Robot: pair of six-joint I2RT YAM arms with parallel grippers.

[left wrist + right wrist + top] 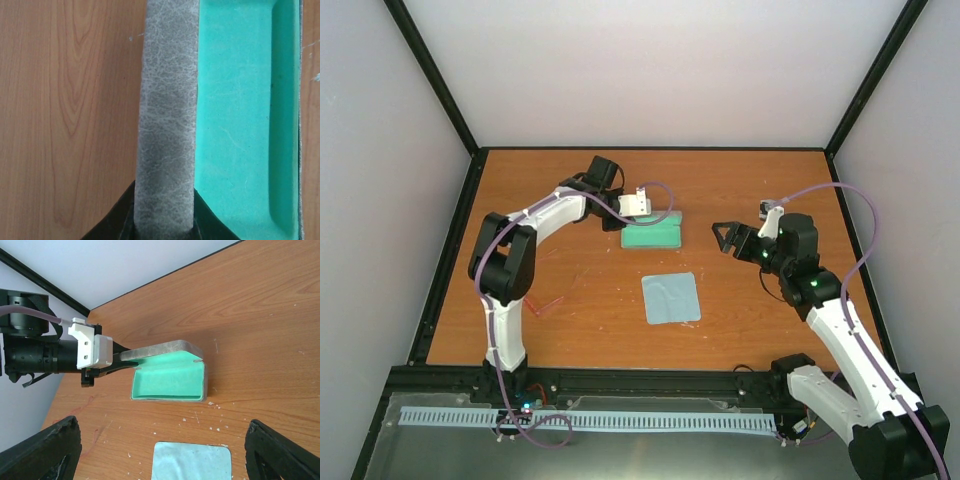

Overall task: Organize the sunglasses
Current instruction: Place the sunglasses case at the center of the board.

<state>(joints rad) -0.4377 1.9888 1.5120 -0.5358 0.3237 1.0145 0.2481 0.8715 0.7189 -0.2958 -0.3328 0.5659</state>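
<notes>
A: Surface, room?
B: Wood-grain table (570,335), plain white walls, black frame along the edges.
A: Arms?
B: L arm bent fwd toward mid-table. The left gripper (120,359) is clamped on the raised lid of the grey case (653,236); the wrist cam shows the lid pinched btw both fingers. R arm reaches in from the right. The right gripper (724,238) has fingers spread wide, nothing btw them, near the case's right end.
A: Case?
B: Open, green lining showing.
A: Sunglasses?
B: The sunglasses (548,303) are not in view. A blue cloth (671,298) lies near the case's front.
</notes>
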